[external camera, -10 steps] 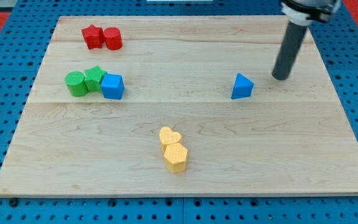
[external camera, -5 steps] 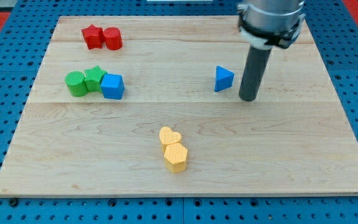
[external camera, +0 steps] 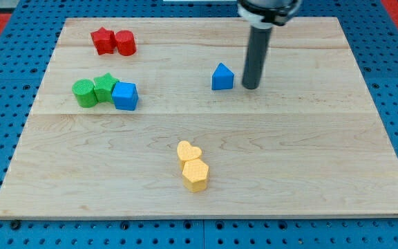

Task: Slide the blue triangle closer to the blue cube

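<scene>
The blue triangle (external camera: 222, 77) lies on the wooden board (external camera: 309, 159), right of centre in the upper half. The blue cube (external camera: 125, 95) sits at the view's left, touching a green star (external camera: 105, 87). My tip (external camera: 251, 87) rests on the board just to the right of the blue triangle, a small gap between them. The blue triangle is well to the right of the blue cube.
A green cylinder (external camera: 83, 93) sits left of the green star. A red star (external camera: 103, 40) and a red cylinder (external camera: 125, 43) sit at the top left. A yellow heart (external camera: 188, 151) and a yellow hexagon (external camera: 195, 174) sit at the bottom centre.
The blue triangle has slid left, toward the blue cube, and turned. My tip has moved left behind it. The other blocks have not moved.
</scene>
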Motion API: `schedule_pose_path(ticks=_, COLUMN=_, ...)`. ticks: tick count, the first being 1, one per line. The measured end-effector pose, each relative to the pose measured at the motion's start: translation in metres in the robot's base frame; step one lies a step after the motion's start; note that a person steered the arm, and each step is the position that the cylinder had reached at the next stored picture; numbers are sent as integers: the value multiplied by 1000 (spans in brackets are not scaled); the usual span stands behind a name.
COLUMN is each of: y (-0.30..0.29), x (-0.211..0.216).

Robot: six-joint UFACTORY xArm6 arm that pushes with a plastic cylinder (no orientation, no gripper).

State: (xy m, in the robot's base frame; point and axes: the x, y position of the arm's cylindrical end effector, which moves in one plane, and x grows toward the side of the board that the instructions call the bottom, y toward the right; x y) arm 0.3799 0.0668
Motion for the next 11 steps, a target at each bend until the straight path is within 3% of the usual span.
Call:
schedule_pose_path(ticks=2, y=-81, x=0)
schedule_pose_path(ticks=3, y=-87, x=0)
schedule_pose_path(ticks=5, y=14, x=0)
schedule_pose_path(ticks=6, y=-11, x=-34)
schedule_pose_path(ticks=7, y=-116, x=-40)
schedule_pose_path(ticks=8, y=-202, x=-20)
schedule_pose_path(ticks=10, y=-209, x=-49)
schedule_pose_path(ticks=11, y=-273, x=-49)
